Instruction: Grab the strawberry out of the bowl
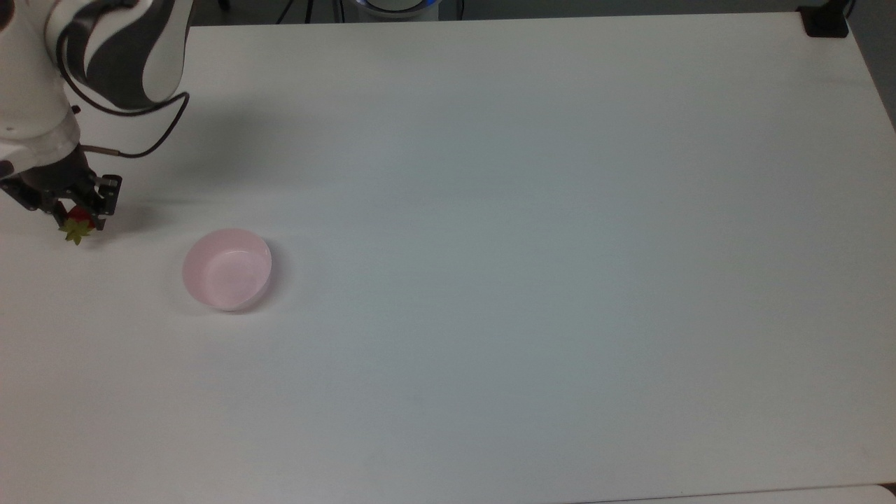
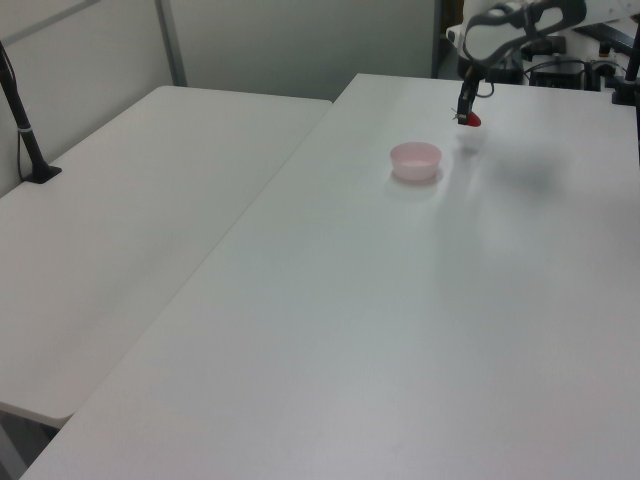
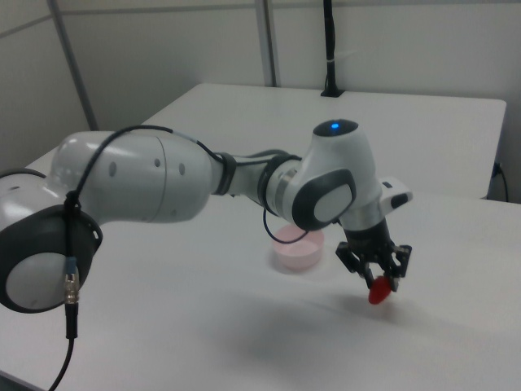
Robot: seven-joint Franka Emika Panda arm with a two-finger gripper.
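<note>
A: What sits nearest in the right view?

B: The gripper, fingers clamped on the strawberry, holding it above the table, clear of the surface.

A: And beyond it?

B: The pink bowl, empty, standing on the table.

A: From the top view?

B: The strawberry hangs near the table's left edge, well apart from the bowl.

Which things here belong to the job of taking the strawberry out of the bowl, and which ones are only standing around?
Belong to the job:
- strawberry, held in the gripper, away from the bowl
- bowl, pale pink, nothing inside
- gripper, fingers shut on the strawberry

Only around:
- white table
- second table beside it in the left view
- black post on that second table
</note>
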